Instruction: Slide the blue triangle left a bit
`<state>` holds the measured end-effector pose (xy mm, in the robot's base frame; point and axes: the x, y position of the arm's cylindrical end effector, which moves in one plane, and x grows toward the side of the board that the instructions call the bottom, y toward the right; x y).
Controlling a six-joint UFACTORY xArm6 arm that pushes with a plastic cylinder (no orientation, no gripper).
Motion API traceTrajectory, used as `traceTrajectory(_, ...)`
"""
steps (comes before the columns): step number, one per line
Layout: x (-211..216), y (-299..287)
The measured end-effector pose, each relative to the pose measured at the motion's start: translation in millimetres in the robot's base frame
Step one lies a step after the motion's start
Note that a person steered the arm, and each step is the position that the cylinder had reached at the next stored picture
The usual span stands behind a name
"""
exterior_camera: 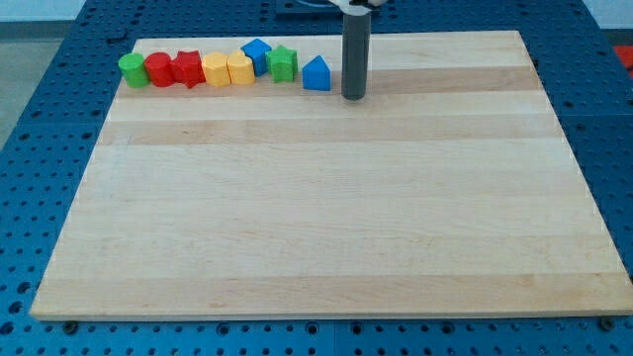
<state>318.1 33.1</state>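
Observation:
The blue triangle (316, 74) sits near the view's top, at the right end of a row of blocks. My tip (353, 96) stands on the board just to the view's right of it, a small gap apart. To the triangle's left are a green star (283, 63) and a blue cube (256, 52).
Further left in the row stand two yellow blocks (227, 70), a red star (187, 68), a red cylinder (159, 70) and a green cylinder (132, 70). The wooden board (326, 218) lies on a blue perforated table (40, 148).

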Motion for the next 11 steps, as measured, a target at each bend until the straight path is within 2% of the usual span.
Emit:
traceTrajectory(3,-16,-7)
traceTrajectory(9,-16,-43)
traceTrajectory(10,-16,-41)
traceTrajectory(11,-22,-9)
